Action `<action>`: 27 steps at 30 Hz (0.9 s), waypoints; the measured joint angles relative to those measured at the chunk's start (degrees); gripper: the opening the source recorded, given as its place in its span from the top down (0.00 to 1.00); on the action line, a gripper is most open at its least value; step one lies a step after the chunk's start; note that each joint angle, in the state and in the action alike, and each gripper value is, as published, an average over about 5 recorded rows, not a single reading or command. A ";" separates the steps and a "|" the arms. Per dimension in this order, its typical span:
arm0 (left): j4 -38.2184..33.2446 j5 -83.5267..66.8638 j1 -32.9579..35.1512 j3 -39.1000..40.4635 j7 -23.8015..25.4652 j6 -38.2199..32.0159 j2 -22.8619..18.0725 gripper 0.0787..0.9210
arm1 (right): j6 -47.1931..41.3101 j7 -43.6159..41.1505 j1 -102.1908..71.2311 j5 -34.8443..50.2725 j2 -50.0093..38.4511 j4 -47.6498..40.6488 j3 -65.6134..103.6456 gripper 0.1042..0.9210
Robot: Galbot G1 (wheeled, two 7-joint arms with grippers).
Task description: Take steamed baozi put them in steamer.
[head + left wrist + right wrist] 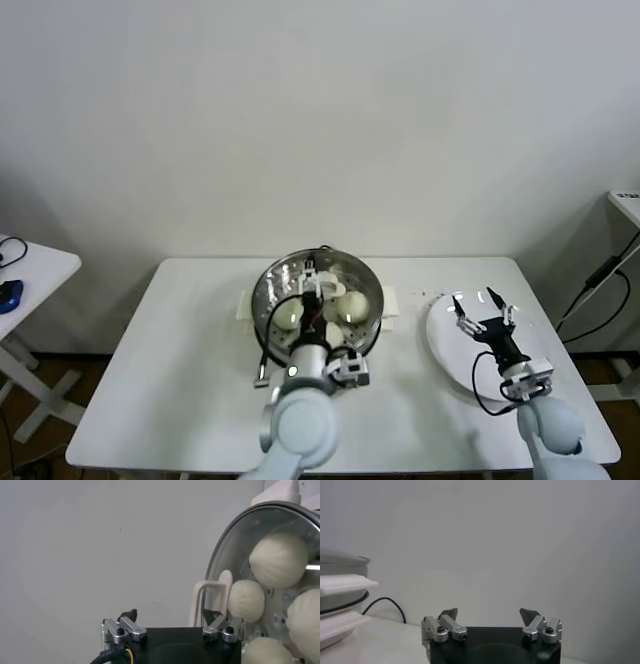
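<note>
The steamer stands mid-table, a shiny steel pot on a white base. Several cream-white steamed baozi lie inside it, among them one on the right and one on the left. My left gripper hovers over the pot, open and holding nothing. In the left wrist view the left gripper is empty, with the baozi beside it in the steamer. My right gripper is open over the white plate; the right gripper is empty in its wrist view.
A white loop handle rises from the steamer's clear lid close to my left fingertips. The steamer's black cable trails over the table. A second white table stands off to the left, and another surface's edge to the right.
</note>
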 measured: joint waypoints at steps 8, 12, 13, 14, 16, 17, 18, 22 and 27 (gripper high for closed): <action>-2.84 -1.58 2.58 -0.90 0.51 -1.00 1.45 0.12 | -0.18 -0.09 0.66 0.00 -0.24 -0.62 -0.43 0.12; -4.19 -2.97 4.15 -1.92 0.01 -1.67 2.08 0.12 | -0.33 -0.19 0.80 0.03 -0.47 -0.55 -0.76 0.12; -4.57 -3.63 4.55 -2.28 -0.31 -1.87 2.28 0.12 | -0.36 -0.21 0.78 0.06 -0.56 -0.45 -0.85 0.12; -4.96 -4.51 4.94 -2.70 -0.75 -2.09 2.50 0.12 | -0.37 -0.22 0.76 0.14 -0.67 -0.31 -0.96 0.12; -5.88 -6.98 5.76 -3.77 -2.04 -2.70 3.04 0.12 | -0.36 -0.21 0.67 0.47 -0.91 0.04 -1.20 0.12; -6.38 -8.60 6.20 -4.47 -2.86 -3.12 3.36 0.12 | -0.36 -0.18 0.61 0.70 -1.04 0.22 -1.33 0.12; -6.93 -10.43 6.66 -5.28 -3.76 -3.63 3.71 0.12 | -0.36 -0.14 0.54 0.97 -1.19 0.39 -1.46 0.12; -9.36 -19.70 8.72 -9.64 -7.88 -6.54 5.24 0.12 | -0.36 0.14 0.17 2.24 -1.91 1.02 -2.06 0.12; -11.12 -35.22 11.84 -17.66 -13.08 -11.98 6.51 0.12 | -0.23 0.40 -0.56 4.16 -3.04 1.98 -3.00 0.12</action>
